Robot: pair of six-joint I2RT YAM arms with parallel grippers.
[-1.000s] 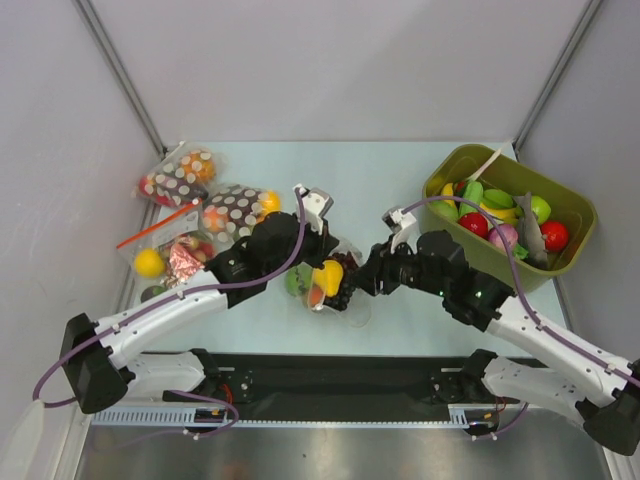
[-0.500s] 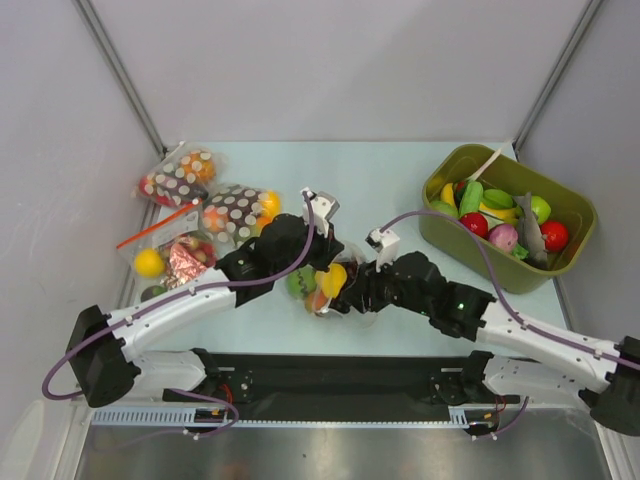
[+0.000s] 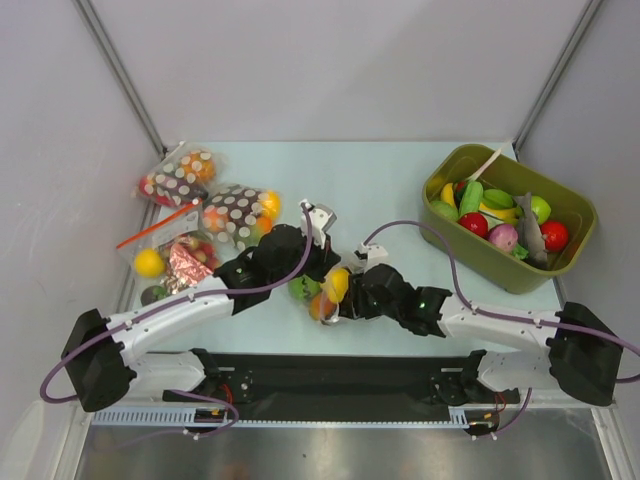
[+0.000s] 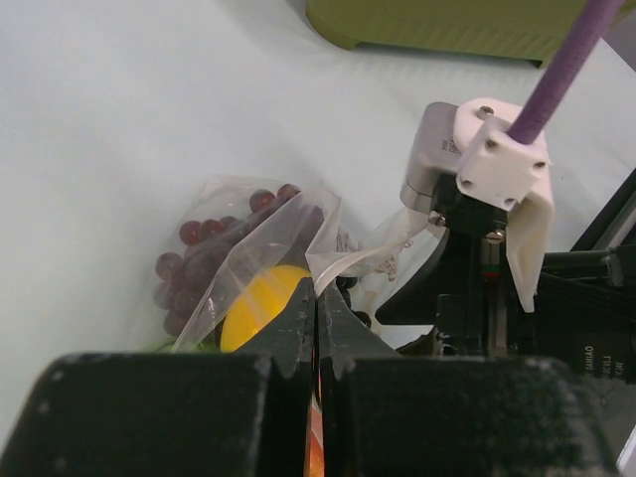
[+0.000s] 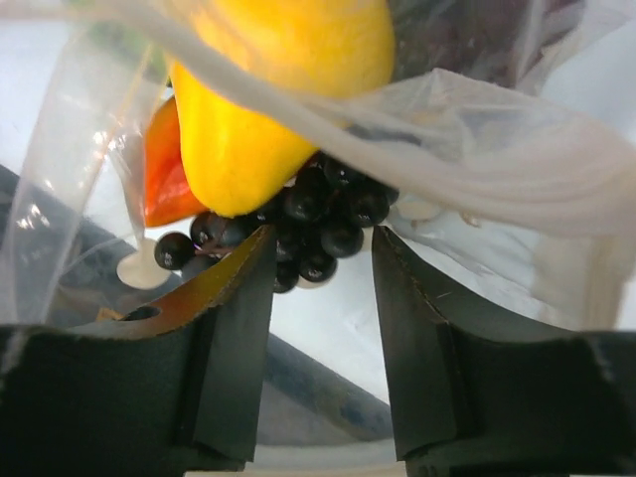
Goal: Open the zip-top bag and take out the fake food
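Zip-top bag [image 3: 322,292]: clear, crinkled, lying on pale blue-green table [image 3: 390,180], plain grey walls [image 3: 330,70] around.
Well left of bag: heap of filled bags [image 3: 200,215], some brown with white dots.
Just left of bag: left gripper [image 4: 316,298], clenched on bag's lip.
Inside bag: green fruit [image 3: 303,287], yellow pear [image 3: 336,282], orange-red piece [image 5: 164,179], grape bunch [image 5: 318,224].
Just right of bag: right gripper [image 5: 320,258], jaws apart, grapes between tips; grasped or not, cannot tell.
Well right of bag: olive bin [image 3: 500,268] of toy food.

Clutter on both flanks.
Olive bin [image 3: 472,257] of toys [image 3: 499,205] sits right; dotted brown bags [image 3: 234,209] and red-strip bag [image 3: 172,243] crowd left.
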